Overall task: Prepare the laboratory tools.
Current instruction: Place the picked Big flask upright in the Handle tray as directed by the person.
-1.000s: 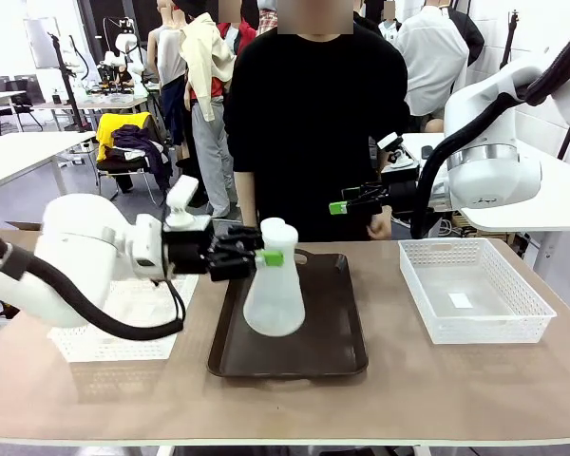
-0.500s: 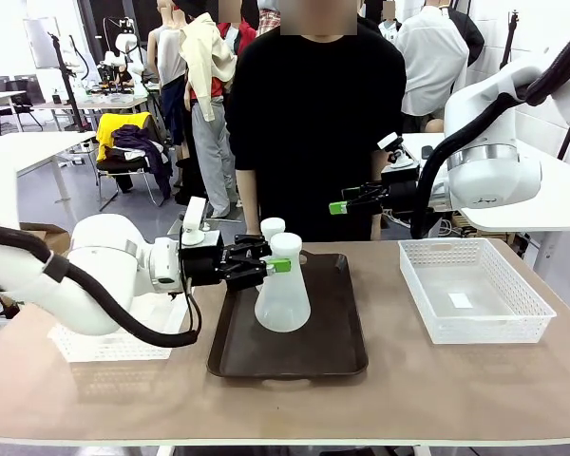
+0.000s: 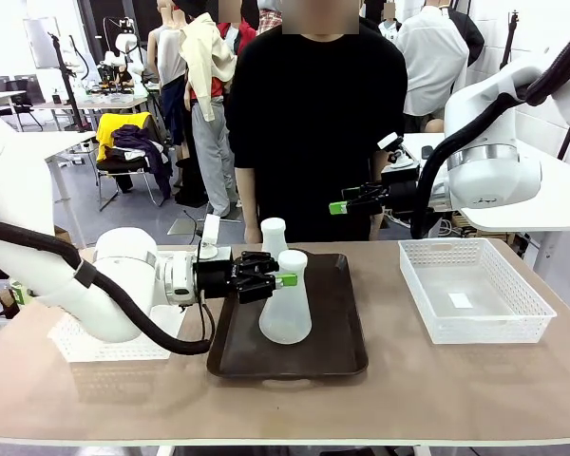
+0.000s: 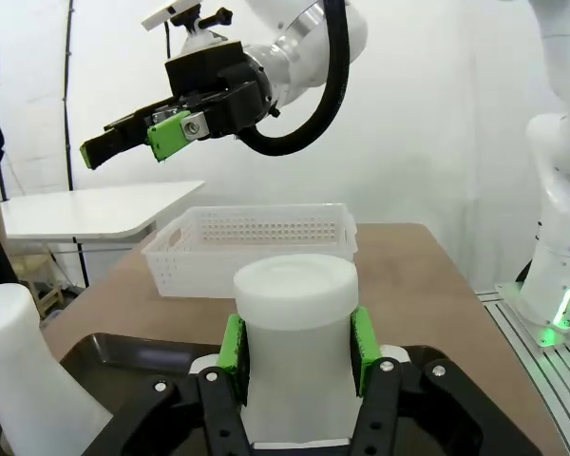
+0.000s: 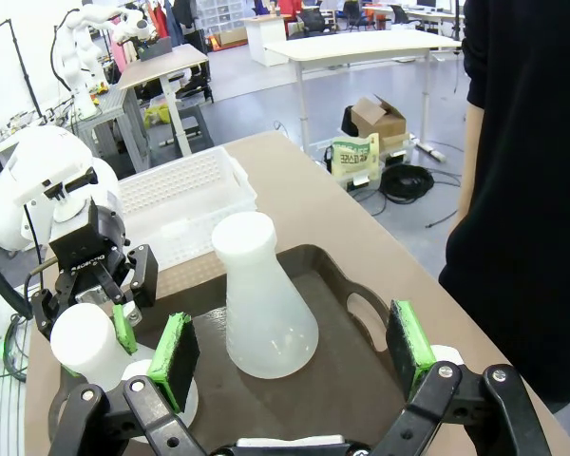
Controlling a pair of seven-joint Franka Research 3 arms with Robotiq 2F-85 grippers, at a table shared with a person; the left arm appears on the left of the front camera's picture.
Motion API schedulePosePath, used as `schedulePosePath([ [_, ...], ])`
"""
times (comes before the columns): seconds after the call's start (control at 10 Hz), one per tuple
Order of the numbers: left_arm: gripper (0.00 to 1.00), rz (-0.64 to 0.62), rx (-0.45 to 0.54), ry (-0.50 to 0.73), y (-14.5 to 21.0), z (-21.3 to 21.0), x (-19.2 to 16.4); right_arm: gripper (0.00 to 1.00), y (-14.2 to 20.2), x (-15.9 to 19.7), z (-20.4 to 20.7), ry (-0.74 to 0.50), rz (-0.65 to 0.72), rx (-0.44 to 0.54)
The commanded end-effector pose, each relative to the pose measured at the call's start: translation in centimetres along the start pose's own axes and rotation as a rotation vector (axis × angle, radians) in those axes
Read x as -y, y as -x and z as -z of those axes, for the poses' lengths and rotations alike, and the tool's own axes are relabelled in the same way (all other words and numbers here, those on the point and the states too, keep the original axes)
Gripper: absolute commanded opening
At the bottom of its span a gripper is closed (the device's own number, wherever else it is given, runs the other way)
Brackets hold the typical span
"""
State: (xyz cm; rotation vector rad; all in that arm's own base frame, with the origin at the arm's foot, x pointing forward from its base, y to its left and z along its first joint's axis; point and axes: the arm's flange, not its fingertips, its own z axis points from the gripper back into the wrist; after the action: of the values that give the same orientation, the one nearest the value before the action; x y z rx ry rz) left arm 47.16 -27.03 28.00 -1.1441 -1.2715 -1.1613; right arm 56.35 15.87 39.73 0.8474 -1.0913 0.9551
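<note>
**Left arm grips one flask on tray, right arm waits open**

Far left on the tan table (image 3: 437, 389): a white lattice basket (image 3: 104, 344), rectangular w/ perforated plastic walls, mostly hidden behind the left arm's glossy white casing. That arm reaches in low from the left; the left gripper (image 3: 283, 279), black w/ green pads, is clamped on the neck of the near flask (image 3: 286, 304). In the left wrist view the two green pads (image 4: 234, 344) press flat against both sides of that neck, just under the blunt round top.

Centre: one dark brown tray (image 3: 337, 351), smooth, rounded corners, cut-out handle at its far edge. 2 flasks stand upright on it. Both are translucent frosted white, matte, w/ wide round bases tapering to narrow cylindrical necks. Near flask sits approx. mid-tray; its base looks down on the tray, tho contact isn't sure. The far flask (image 3: 274, 236) stands just behind & slightly left of it, close to the tray's far edge, free of any gripper. In the right wrist view the far flask is the big cone in the middle, w/ the gripped one lower left.

Behind the tray, at the far side, stands a person in a black top (image 3: 313, 123).

Right: the right gripper (image 3: 347, 202) hangs above the table's far edge, jaws wide apart, nothing between them. Below it to the right a 2nd white lattice basket (image 3: 475, 290), same perforated plastic, holds a small white slip on its floor.

So: 2 flasks, 2 baskets, 1 tray.
</note>
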Motion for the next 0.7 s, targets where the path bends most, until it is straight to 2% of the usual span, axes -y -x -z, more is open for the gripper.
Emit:
schedulePosePath([
  [0.0, 0.00, 0.025, -0.014, -0.028, 0.44, 0.61, -0.07, 1.00, -0.05, 0.07, 0.01, -0.005, 0.006, -0.010],
  [0.2, 0.00, 0.006, -0.018, -0.020, 0.35, 0.59, 0.07, 1.00, -0.05, 0.07, 0.01, -0.005, 0.006, -0.010],
  [0.6, 0.76, -0.021, -0.069, -0.035, -0.49, -0.16, 0.14, 1.00, -0.05, 0.07, 0.01, -0.005, 0.006, -0.010],
])
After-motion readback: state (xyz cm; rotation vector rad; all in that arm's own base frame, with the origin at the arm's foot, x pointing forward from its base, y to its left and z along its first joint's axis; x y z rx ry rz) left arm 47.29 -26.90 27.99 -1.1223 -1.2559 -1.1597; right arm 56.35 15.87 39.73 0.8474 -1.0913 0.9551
